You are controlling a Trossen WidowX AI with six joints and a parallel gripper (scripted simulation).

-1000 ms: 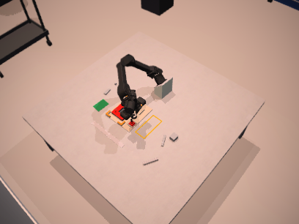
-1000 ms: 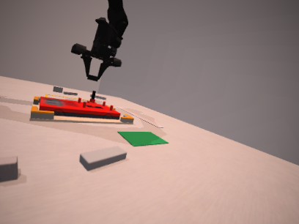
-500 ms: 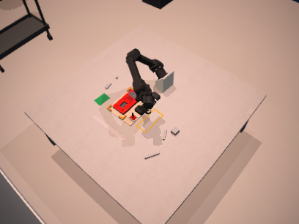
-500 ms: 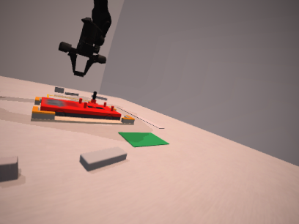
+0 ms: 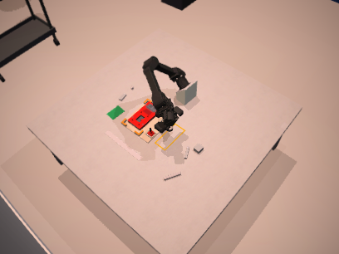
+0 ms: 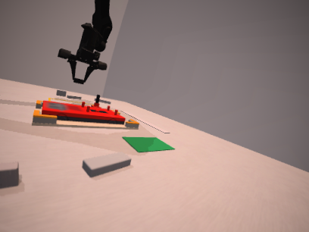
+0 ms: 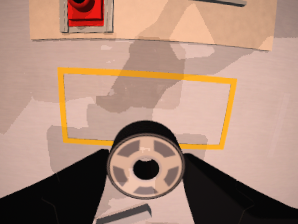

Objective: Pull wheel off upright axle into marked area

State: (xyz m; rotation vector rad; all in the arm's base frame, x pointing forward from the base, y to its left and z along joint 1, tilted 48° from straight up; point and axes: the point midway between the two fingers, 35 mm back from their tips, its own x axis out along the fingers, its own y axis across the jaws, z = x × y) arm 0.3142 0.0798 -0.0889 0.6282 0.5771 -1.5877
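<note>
Above the table (image 5: 233, 124) (image 6: 212, 189), the half-open pincer (image 5: 169, 129) (image 6: 79, 77) (image 7: 145, 159) grips the wheel (image 7: 146, 186), hub facing the wrist view, axis roughly upright.

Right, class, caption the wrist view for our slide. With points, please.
The claw (image 5: 170, 128) (image 6: 79, 80) (image 7: 145, 159) grips a spoked wheel (image 6: 79, 81) (image 7: 171, 166) above the table, a yellow-outlined rectangle (image 5: 159, 146) (image 7: 61, 105) just beyond it.

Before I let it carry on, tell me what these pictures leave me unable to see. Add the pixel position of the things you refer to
- Underside of the wheel (image 7: 145, 129): faces away from the wrist view.
- Part of the yellow outline's near side (image 7: 105, 144): behind the wheel in the wrist view.
- Top of the axle (image 7: 84, 4): cut off by the wrist view's upper edge.
- Fine detail of the wheel in the pincer (image 5: 170, 129) (image 6: 79, 80) (image 7: 145, 159): too small in the top view.
</note>
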